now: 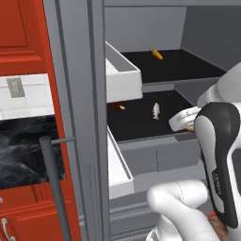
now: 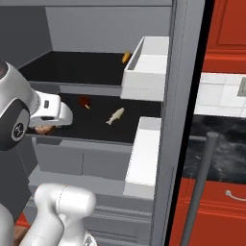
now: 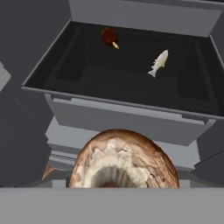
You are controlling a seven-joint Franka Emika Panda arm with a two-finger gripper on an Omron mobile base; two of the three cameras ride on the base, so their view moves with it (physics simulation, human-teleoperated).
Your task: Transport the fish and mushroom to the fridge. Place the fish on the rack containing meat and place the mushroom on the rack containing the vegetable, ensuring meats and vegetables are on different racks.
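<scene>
While the mushroom (image 3: 124, 159) sits clamped in the gripper (image 2: 45, 129), just before the lower shelf's front edge, the fish (image 3: 158, 62) lies ahead beside the meat (image 3: 109, 36). Carrot (image 1: 156, 53): shelf above. Advice: lift clear of the lower rack (image 3: 131, 83), reach in, release on that rack.

Matt grey metal fridge (image 1: 84, 94), matt black racks.

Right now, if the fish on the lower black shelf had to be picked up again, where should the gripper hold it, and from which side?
Grip the fish across its mid-body, likely from above. It lies flat on the lower black shelf, slender, so the jaws should close across its narrow width, turned crosswise to its length. The dark red meat piece lies apart from it, leaving room. The shelf above limits height, so enter from the open front.
</scene>
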